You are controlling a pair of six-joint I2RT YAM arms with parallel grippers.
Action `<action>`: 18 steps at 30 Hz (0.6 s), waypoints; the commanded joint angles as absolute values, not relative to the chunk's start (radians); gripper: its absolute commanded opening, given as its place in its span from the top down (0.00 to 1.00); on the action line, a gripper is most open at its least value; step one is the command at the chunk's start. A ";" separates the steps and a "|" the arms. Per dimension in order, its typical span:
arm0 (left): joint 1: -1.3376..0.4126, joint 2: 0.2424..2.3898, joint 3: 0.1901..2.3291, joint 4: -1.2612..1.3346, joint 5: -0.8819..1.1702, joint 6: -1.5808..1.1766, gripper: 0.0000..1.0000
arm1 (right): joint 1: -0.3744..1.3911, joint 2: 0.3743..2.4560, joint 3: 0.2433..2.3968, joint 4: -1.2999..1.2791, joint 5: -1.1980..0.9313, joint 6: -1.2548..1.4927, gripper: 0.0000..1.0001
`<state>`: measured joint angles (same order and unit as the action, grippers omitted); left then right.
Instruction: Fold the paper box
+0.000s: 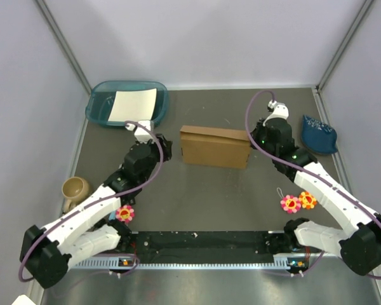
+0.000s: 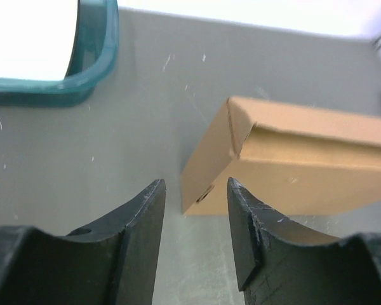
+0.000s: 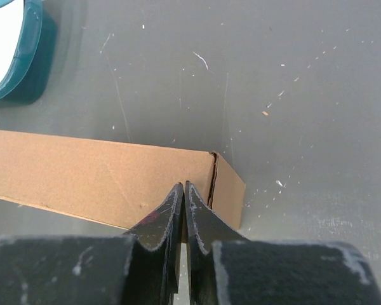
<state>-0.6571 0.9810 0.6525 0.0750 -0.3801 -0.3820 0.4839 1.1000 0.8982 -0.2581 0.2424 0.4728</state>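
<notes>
— How do your hands stand?

— My left hand [image 2: 195,184] is half spread, with nothing between its fingers [image 2: 140,216] and its tips just short of the left end of the paper box [image 1: 214,147]. My right hand [image 3: 183,185] is pinched narrow, the fingers pressed together on nothing I can see, tips over the box's right end.

— And the box itself?

— It lies closed, lid down, on the grey surface [image 1: 203,203] between my two hands. The teal tray [image 1: 96,113] with its white sheet [image 1: 132,105] sits well apart, to the left rear.

— What could go wrong?

— The box looks light and sits loose. If one hand nudges it while the other doesn't brace it, I expect it to slide or swing round. From my left wrist I see a seam under the lid's edge. If the tabs aren't seated, I judge the lid may spring up. My pinched right tips could also dent the end flap.

— Any writing?

— None. The box is plain brown board with no print or label. The flower trinkets [image 1: 125,213] on the table carry no words.
</notes>
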 commanded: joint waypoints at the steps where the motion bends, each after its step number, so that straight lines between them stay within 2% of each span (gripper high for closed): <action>1: -0.606 0.888 0.667 0.192 -0.349 -0.455 0.52 | 0.494 1.129 0.890 -0.371 0.224 0.472 0.97; 7: -0.450 1.018 0.785 0.317 -0.010 -0.606 0.61 | 0.494 1.127 0.850 -0.371 0.241 0.469 1.00; 12: -0.416 1.172 0.857 0.400 0.191 -0.661 0.68 | 0.492 1.121 0.848 -0.370 0.236 0.466 1.00; 18: -0.370 1.296 0.871 0.546 0.359 -0.782 0.89 | 0.494 1.112 0.836 -0.371 0.239 0.456 1.00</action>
